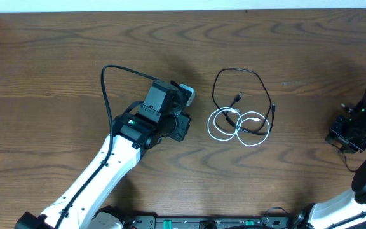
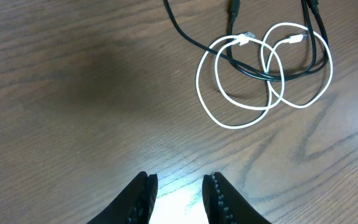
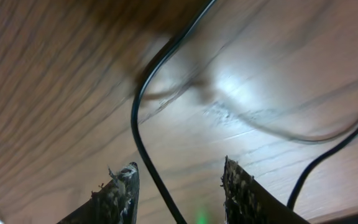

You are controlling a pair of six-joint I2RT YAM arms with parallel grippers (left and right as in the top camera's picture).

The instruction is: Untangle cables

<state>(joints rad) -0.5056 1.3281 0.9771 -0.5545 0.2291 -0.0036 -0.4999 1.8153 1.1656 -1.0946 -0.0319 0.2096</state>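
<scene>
Table (image 1: pixel 56 63), wood grain. White cable (image 2: pixel 237 127) lies in two overlapping loops near mid-table. Black cable (image 1: pixel 234 69) threads through those loops and arcs away on their far side. Both lie flat, crossed over each other, and neither is held.

My left gripper (image 2: pixel 179 183): near the loops, on their left, fingers spread, nothing between them.

My right gripper (image 3: pixel 179 171): well apart from the loops, on their right, fingers spread. A thicker black lead (image 3: pixel 133 121) crosses between them; contact not discernible.
</scene>
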